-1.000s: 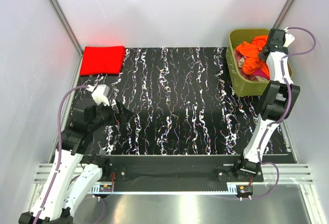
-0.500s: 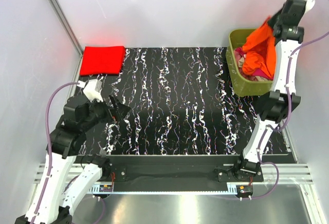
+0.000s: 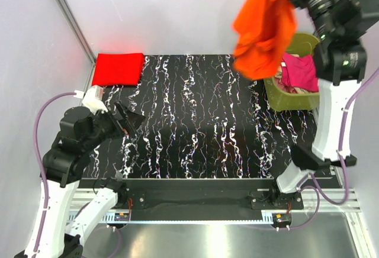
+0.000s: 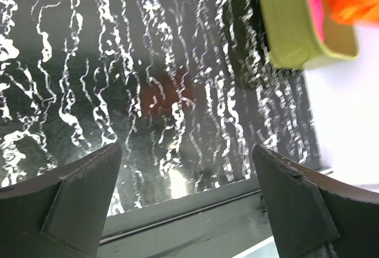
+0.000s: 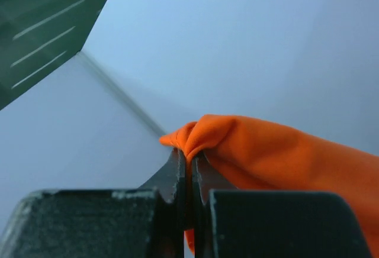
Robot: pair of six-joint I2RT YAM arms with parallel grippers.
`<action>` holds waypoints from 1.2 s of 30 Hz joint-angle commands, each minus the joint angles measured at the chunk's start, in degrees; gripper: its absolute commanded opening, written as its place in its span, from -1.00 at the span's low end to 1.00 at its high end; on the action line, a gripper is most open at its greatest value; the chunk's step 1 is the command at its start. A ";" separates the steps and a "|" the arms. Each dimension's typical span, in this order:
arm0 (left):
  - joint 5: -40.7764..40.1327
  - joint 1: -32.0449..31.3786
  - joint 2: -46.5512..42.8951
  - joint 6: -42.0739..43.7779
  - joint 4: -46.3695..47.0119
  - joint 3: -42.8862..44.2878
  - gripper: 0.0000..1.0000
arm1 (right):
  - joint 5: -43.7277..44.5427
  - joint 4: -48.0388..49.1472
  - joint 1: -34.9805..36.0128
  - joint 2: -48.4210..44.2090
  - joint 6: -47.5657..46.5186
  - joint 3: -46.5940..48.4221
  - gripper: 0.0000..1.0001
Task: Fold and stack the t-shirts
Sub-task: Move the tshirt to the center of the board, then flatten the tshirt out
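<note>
Orange t-shirt (image 3: 263,27) and red t-shirt (image 3: 118,68): soft matt cloth. Table top (image 3: 201,122): glossy, reflective, marbled. Bin (image 3: 293,99): smooth plastic, slight sheen.

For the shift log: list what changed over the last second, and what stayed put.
The right end effector, shut on the orange t-shirt, rose out of the green bin and swung left, so the shirt now hangs above the table. A pink garment is uncovered in the bin. The left end effector stayed open and rose a little. The folded red t-shirt did not move.

Open mat (image 3: 207,122) centre, red shirt (image 3: 118,68) far-left, green bin (image 3: 294,100) far-right, orange shirt (image 3: 263,27) hanging above
</note>
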 commanded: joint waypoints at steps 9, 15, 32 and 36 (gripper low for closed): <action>-5.51 -0.03 -0.73 -4.71 -1.60 3.60 0.98 | -16.01 4.45 19.68 -26.41 3.41 -68.35 0.00; 0.52 -0.20 2.77 -5.94 -2.05 -2.90 0.83 | -21.36 3.22 19.68 -35.48 0.69 -96.77 0.57; -15.17 -20.68 44.61 8.11 13.24 -4.85 0.91 | -28.74 15.34 19.59 -1.84 -15.84 -88.28 0.57; -15.45 -20.51 51.99 11.37 12.54 -1.25 0.91 | -31.56 15.96 19.60 5.37 -15.93 -83.44 0.52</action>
